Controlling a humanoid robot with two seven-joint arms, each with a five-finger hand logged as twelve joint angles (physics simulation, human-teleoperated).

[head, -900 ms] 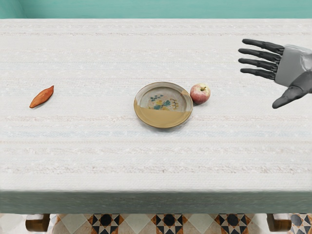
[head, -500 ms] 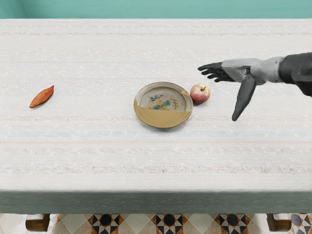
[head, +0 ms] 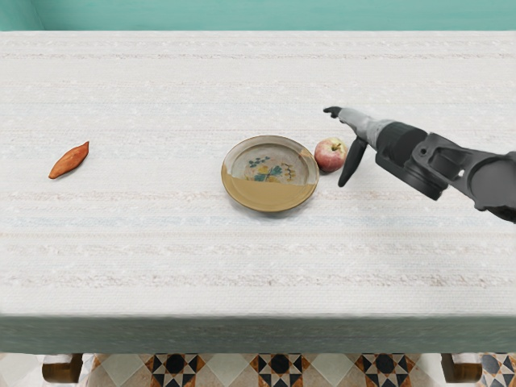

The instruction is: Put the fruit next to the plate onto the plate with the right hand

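1. The apple (head: 330,154) is sitting on the table (head: 242,81), just beside the right rim of the plate (head: 250,193), not on it.
2. The right hand (head: 360,131) is hovering just right of the apple, apart from it; its arm is showing at the right edge.
3. Its fingers (head: 334,111) are stretching out released, thumb pointing down, grasping nothing.
4. A sweet potato (head: 69,160) is lying well apart, far left.

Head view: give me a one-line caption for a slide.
Open right hand beside the apple, which sits on the table by the plate's right rim, not yet on it.
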